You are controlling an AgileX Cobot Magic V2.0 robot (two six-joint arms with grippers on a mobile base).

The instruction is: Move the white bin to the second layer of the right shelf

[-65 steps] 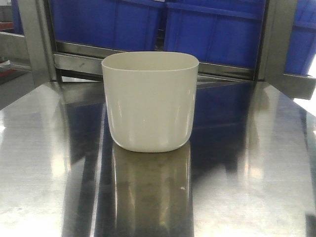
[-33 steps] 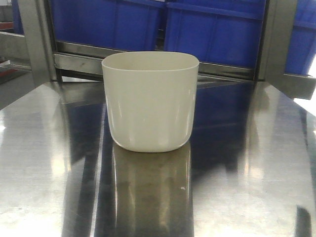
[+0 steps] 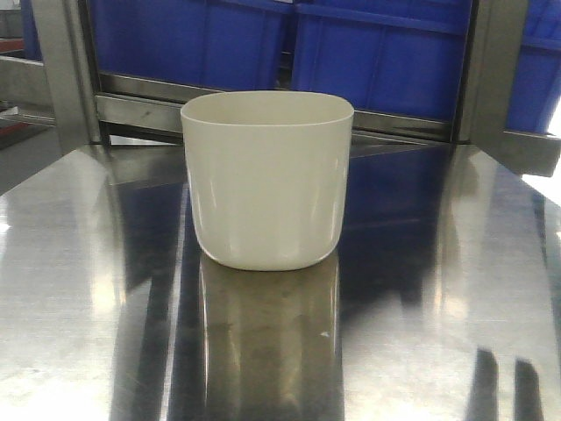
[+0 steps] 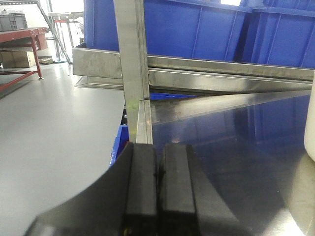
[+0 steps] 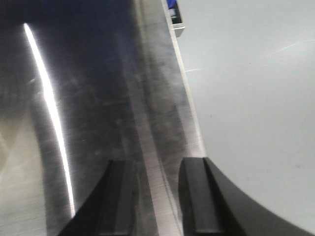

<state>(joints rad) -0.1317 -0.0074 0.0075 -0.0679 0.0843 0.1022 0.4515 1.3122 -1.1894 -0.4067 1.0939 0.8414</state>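
- The left gripper (image 4: 157, 160) fills the bottom of the left wrist view. Its two black fingers (image 4: 140, 187) are pressed flat against each other with no gap, and nothing is caught between them. It sits low by the left end of the steel tabletop (image 4: 231, 147).
- The right gripper (image 5: 156, 169) shows at the bottom of the right wrist view. Its fingers (image 5: 194, 196) stand apart with a clear gap, and only bare metal shows through it. It hangs over the edge strip of the tabletop, with the grey floor (image 5: 256, 98) beyond that edge.
- In the front view the tabletop is shiny and mirrors what stands on it and behind it. Two dark upright streaks show in the reflection near its lower right corner.
- The white bin (image 3: 266, 184) stands upright on the tabletop, about the middle of the front view, open mouth up, its reflection lying just below its base. Neither gripper touches it. The left wrist view catches only a sliver of its wall at the right edge (image 4: 311, 123), well apart from the closed fingers.
- Just behind the bin runs a horizontal steel rail (image 3: 140, 110), set between steel uprights (image 3: 61, 70).
- Behind the rail stand big blue crates (image 3: 377, 53), side by side.
- Farthest off, in the left wrist view, a red-framed table (image 4: 19, 37) stands across the floor at the far left.
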